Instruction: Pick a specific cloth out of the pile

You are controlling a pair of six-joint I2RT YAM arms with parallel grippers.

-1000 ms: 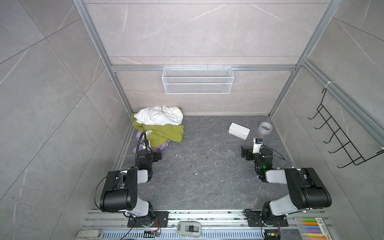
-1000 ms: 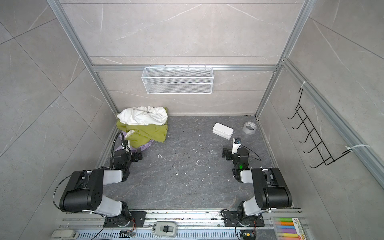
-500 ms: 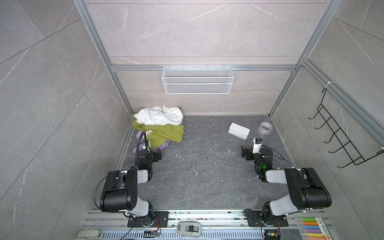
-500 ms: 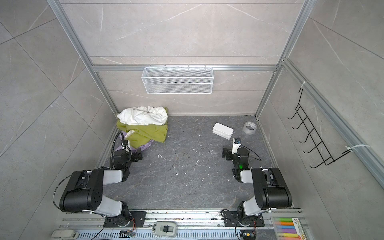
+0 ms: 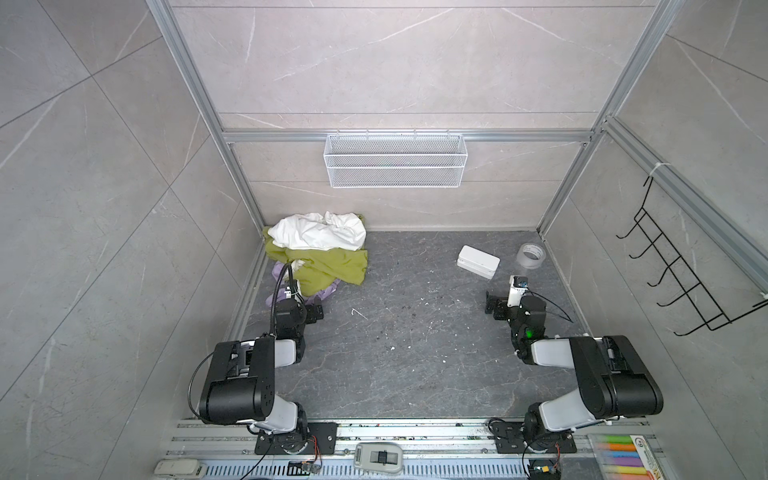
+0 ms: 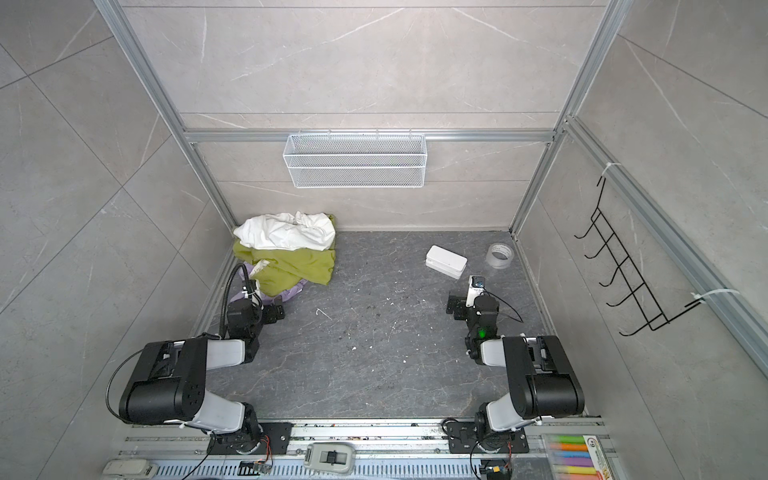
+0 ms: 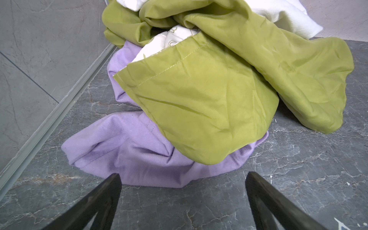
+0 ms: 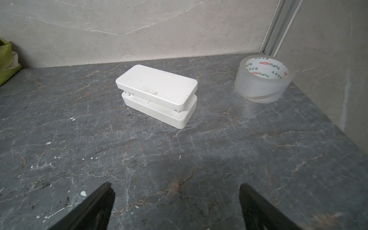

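Only the right claw has moved slightly this past second. Left claw (image 7: 182, 177) and right claw (image 8: 175, 185) gape empty, the left facing the cloth (image 7: 129, 151); picking hasn't begun.

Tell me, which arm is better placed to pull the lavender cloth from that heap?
Left. The left hand sits open just before the soft lavender cloth, which pokes out under the olive-green fabric. The right hand faces a white plastic box, away from the heap.

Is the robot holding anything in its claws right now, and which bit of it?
Nothing is held. The left gripper is open, facing the lavender cloth without clamping it. The right gripper is open and empty too.
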